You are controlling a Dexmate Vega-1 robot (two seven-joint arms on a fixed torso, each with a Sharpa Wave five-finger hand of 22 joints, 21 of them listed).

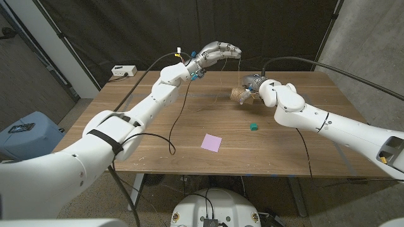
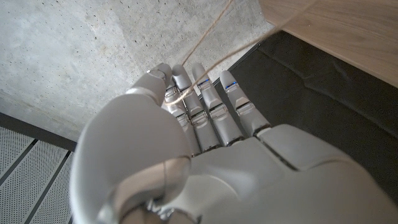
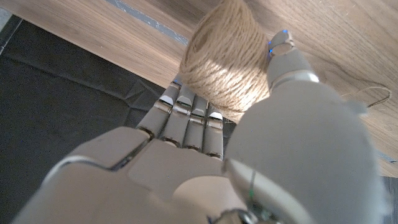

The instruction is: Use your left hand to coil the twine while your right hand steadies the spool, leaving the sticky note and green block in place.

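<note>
My left hand [image 1: 218, 52] is raised above the table's far edge and pinches a strand of tan twine [image 1: 239, 70] that runs down to the spool [image 1: 238, 94]. In the left wrist view the twine [image 2: 211, 37] crosses the fingers [image 2: 208, 102] beside the thumb of my left hand [image 2: 186, 149]. My right hand [image 1: 257, 84] grips the spool above the wooden table [image 1: 158, 145]. In the right wrist view the wound spool [image 3: 227, 56] sits between thumb and fingers of my right hand [image 3: 249, 162]. A green block [image 1: 253, 127] and a pink sticky note [image 1: 211, 142] lie nearer the front, untouched.
A white box [image 1: 124, 71] sits on the table's far left corner. A blue bin [image 1: 25, 129] stands on the floor to the left. Black cables [image 1: 180, 120] hang from both arms over the table. A loose loop of twine [image 3: 367, 93] lies on the wood by the spool.
</note>
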